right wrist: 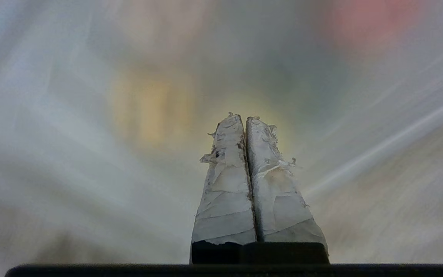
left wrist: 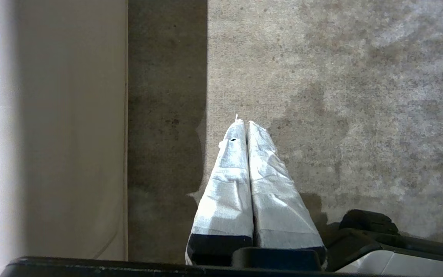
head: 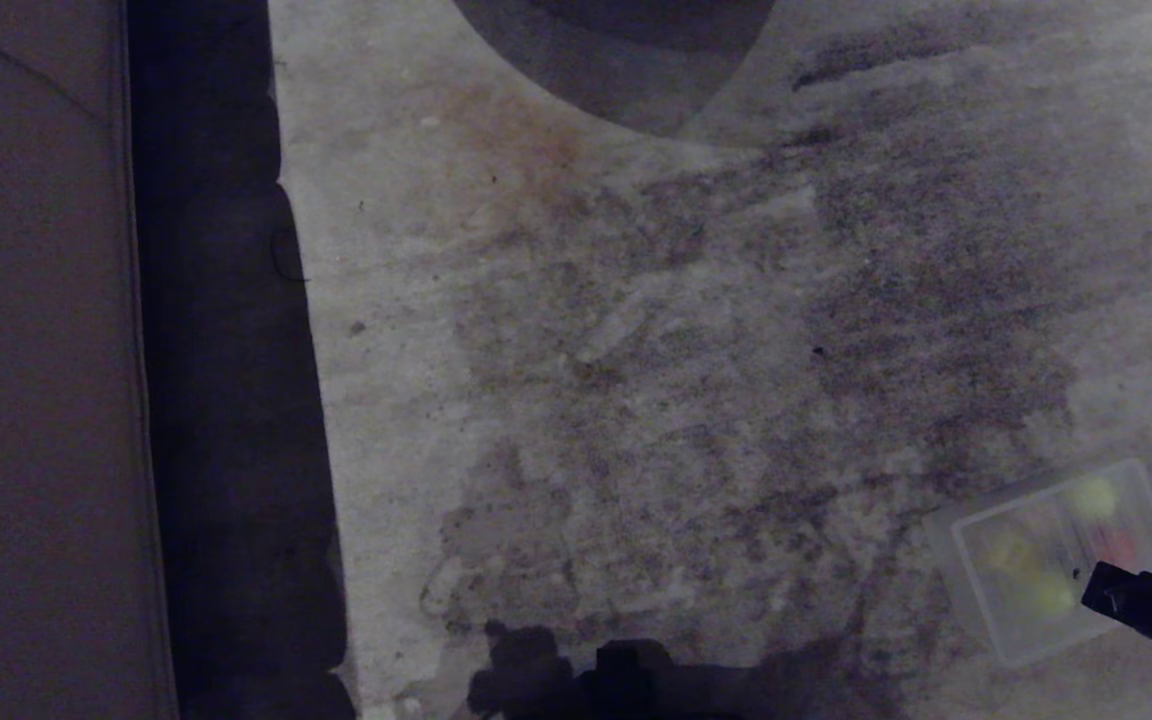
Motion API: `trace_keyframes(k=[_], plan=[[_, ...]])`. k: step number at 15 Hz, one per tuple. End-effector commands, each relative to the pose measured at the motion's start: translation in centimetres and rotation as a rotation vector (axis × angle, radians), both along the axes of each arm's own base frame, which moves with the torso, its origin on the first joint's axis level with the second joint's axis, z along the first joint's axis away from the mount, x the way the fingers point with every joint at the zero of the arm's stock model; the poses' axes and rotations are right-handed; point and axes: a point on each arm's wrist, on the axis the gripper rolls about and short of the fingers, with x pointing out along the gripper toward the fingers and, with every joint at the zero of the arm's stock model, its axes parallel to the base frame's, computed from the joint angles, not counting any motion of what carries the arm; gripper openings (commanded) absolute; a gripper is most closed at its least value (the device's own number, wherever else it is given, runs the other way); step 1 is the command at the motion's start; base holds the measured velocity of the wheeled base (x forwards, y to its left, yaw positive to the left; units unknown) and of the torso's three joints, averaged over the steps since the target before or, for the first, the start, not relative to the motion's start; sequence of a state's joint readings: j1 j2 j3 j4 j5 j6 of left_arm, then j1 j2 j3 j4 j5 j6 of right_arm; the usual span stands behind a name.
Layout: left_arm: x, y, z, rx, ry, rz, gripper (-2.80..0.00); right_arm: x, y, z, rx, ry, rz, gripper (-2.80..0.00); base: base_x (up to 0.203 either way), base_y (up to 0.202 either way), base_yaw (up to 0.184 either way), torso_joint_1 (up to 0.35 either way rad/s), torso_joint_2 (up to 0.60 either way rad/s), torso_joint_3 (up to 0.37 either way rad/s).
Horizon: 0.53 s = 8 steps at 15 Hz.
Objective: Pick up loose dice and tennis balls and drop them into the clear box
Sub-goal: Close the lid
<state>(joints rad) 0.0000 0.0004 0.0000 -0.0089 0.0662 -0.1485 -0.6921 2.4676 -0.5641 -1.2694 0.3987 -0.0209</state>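
1. At far left in my head view I see a flat brown panel, its straight edge running top to bottom, with a dark strip just beside it.
2. Right of that strip the stained floor spreads wide across the middle; a dark curved shape cuts in at the top edge.
3. My left gripper hangs over the floor near the strip's edge, its white-wrapped fingers pressed together with nothing between them.
4. The box sits on the floor at lower right, close to the frame's right edge and turned at an angle.
5. Inside it I make out two yellow-green balls, a red die and a pale die, all blurred through the plastic.
6. My right arm comes in from the right edge, its dark end over the box's near right corner.
7. The right gripper is fully closed and empty; the view past it is smeared, with yellow and red patches.
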Motion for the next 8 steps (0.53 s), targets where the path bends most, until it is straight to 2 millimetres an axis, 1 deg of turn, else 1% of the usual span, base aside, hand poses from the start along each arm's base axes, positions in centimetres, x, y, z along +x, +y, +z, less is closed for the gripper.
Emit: trace_keyframes(k=[1,2,4,6,8], plan=[[0.0,0.0,0.0,-0.001,-0.001,0.000,-2.80,-0.7,1.4,0.0,0.034,0.054,0.030,-2.80,0.000,0.000,0.000,0.000,0.00,0.000],[0.0,0.0,0.0,-0.001,-0.001,0.000,-2.80,-1.4,2.3,-0.7,0.063,0.117,0.052,-2.80,0.000,0.000,0.000,0.000,0.00,0.000],[0.0,0.0,0.0,-0.001,-0.001,0.000,-2.80,-1.8,3.2,-2.2,0.078,0.193,0.096,-2.80,0.000,0.000,0.000,0.000,0.00,0.000],[0.0,0.0,0.0,-0.001,0.000,0.000,-2.80,-1.4,2.9,-2.1,0.071,0.182,0.096,-2.80,0.000,0.000,0.000,0.000,0.00,0.000],[0.0,0.0,0.0,0.000,-0.001,0.001,-2.80,-0.7,1.9,-2.2,0.044,0.160,0.077,-2.80,0.000,0.000,0.000,0.000,0.00,0.000]])
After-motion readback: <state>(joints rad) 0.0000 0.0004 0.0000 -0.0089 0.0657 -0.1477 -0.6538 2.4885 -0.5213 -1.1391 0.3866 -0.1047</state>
